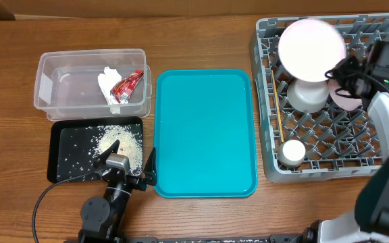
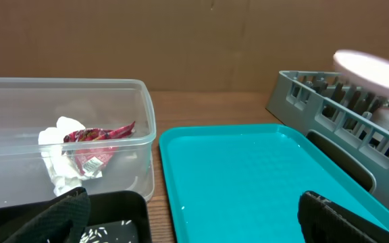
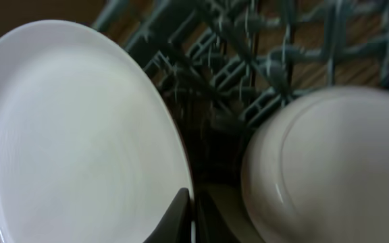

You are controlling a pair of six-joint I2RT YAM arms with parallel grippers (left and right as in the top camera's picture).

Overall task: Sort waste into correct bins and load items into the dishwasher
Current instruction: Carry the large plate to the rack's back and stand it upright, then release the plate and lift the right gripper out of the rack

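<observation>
Wood-grain table [image 1: 201, 40] carries the whole layout, with the grey dish rack [image 1: 383, 162] at its right end. The large white plate [image 1: 311, 47] sits over the rack's far-left part, apparently lifted off the pegs. The right hand [image 3: 191, 212] meets it at the rim, fingers drawn nearly together and seemingly pinching the edge.

In the wrist view the plate spreads left of that hand, while the bowl [image 1: 308, 94] lies just to its right. A narrow gap of pegs between them is probably what the seating move depends on.

The smaller plate [image 1: 348, 101], cup [image 1: 292, 151] and chopsticks [image 1: 276, 108] are already in the rack, the chopsticks lying lengthwise along its left side.

The left hand [image 1: 123, 162] hovers released, fingers spread, at the near edge of the black tray [image 1: 63, 158] holding rice [image 1: 117, 138]. It is well apart from the rack, across the teal tray [image 1: 204, 135].

The wrapper [image 1: 128, 84] and napkin [image 1: 107, 84] lie in the clear tub [image 1: 46, 81]. The wrapper's small label is too blurred to read, and no other writing shows.
</observation>
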